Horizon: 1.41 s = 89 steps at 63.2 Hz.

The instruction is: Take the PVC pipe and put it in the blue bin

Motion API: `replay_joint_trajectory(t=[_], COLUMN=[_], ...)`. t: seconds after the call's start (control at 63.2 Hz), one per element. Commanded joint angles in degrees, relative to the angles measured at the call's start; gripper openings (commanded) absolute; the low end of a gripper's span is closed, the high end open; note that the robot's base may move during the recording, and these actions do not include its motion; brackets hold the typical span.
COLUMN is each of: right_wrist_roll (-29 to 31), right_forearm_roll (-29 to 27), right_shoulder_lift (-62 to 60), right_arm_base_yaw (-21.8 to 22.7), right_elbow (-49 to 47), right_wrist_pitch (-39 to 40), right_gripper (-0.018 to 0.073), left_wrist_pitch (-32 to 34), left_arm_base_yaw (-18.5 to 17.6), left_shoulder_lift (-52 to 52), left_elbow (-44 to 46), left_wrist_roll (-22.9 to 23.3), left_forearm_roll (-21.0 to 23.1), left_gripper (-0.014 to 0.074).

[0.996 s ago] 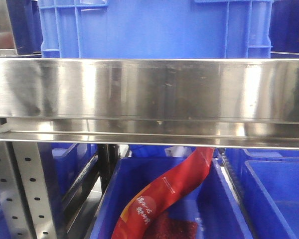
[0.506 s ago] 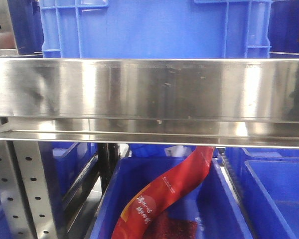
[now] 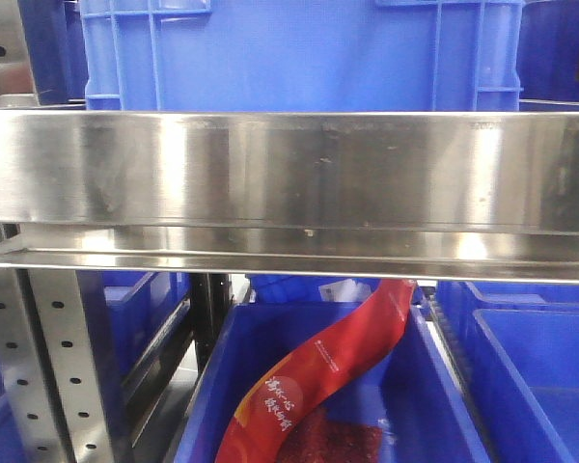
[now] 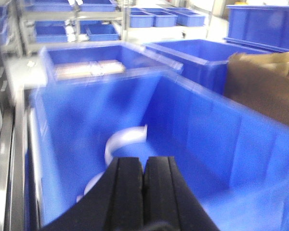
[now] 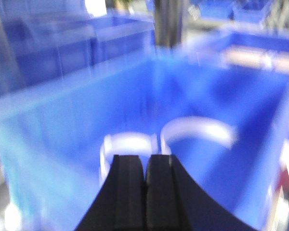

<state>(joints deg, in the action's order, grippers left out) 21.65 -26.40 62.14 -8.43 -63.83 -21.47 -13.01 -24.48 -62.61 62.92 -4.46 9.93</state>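
Left gripper [image 4: 143,166]: fingers pressed together, holding nothing, above the blue bin [image 4: 216,130].
Right gripper [image 5: 145,166]: fingers pressed together, holding nothing.
PVC pipe [image 4: 123,140]: white arched piece lying on the bin floor, just beyond the left fingers; view blurred.
Front view: steel shelf [image 3: 289,174], red pouch [image 3: 328,371] below.
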Motion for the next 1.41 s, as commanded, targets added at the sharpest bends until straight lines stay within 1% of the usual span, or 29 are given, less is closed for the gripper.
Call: replay_joint_trajectory(t=[0.0, 0.111, 0.206, 0.285, 0.427, 0.633, 1.107, 1.155, 1.25, 1.281, 1.344, 1.392], right_wrist_roll=[0.45, 0.45, 0.45, 0.45, 0.45, 0.45, 0.45, 0.45, 0.07, -2.24, -10.47, -18.06], right_forearm_roll=[-0.02, -0.02, -0.02, -0.18, -0.18, -0.18, 0.06, 1.63, 7.25, 9.53, 14.71, 20.79], right_shoulder_lift=[-5.81, -13.50, -18.05, -21.09, -25.00, -26.97, -26.98, -27.50, -29.76, -30.69, -33.30, -35.75], right_arm_base_yaw=[0.17, 0.17, 0.17, 0.17, 0.17, 0.17, 0.17, 0.17, 0.17, 0.17, 0.28, 0.60], right_elbow=[6.10, 13.07, 17.09, 18.12, 18.12, 18.12, 18.22, 18.34, 20.54, 21.71, 25.04, 28.41], right_wrist_pitch=[3.95, 6.98, 7.83, 7.56, 7.42, 7.42, 7.53, 6.94, 6.99, 7.60, 9.26, 10.84], right_gripper=[-0.0168, -0.0168, -0.0168, -0.0168, -0.0168, -0.0168, -0.0168, -0.0168, -0.0168, -0.0168, -0.0168, -0.0168], left_wrist_pitch=[5.02, 5.19, 5.02, 5.02, 5.02, 5.02, 5.02, 5.02, 5.02, 5.02, 5.02, 5.02], left_arm_base_yaw=[1.61, 4.14, 6.16, 7.19, 8.57, 8.70, 8.70, 8.70, 8.70, 8.70, 8.70, 8.70], left_shoulder_lift=[5.23, 12.40, 17.63, 21.46, 25.90, 29.32, 29.35, 29.35, 29.35, 29.35, 29.35, 29.35], left_elbow=[-6.56, -13.90, -17.85, -19.58, -19.71, -19.71, -19.71, -19.71, -19.71, -19.71, -19.71, -19.71], left_wrist_roll=[0.16, 0.16, 0.16, 0.16, 0.16, 0.16, 0.16, 0.16, 0.16, 0.16, 0.16, 0.16], left_forearm_roll=[2.87, 3.00, 3.00, 3.00, 2.59, 2.59, 2.59, 2.59, 2.59, 2.59, 2.59, 2.59], left_gripper=[-0.0111, -0.0111, -0.0111, -0.0111, -0.0111, -0.0111, -0.0111, -0.0111, -0.0111, -0.0111, -0.0111, -0.0111])
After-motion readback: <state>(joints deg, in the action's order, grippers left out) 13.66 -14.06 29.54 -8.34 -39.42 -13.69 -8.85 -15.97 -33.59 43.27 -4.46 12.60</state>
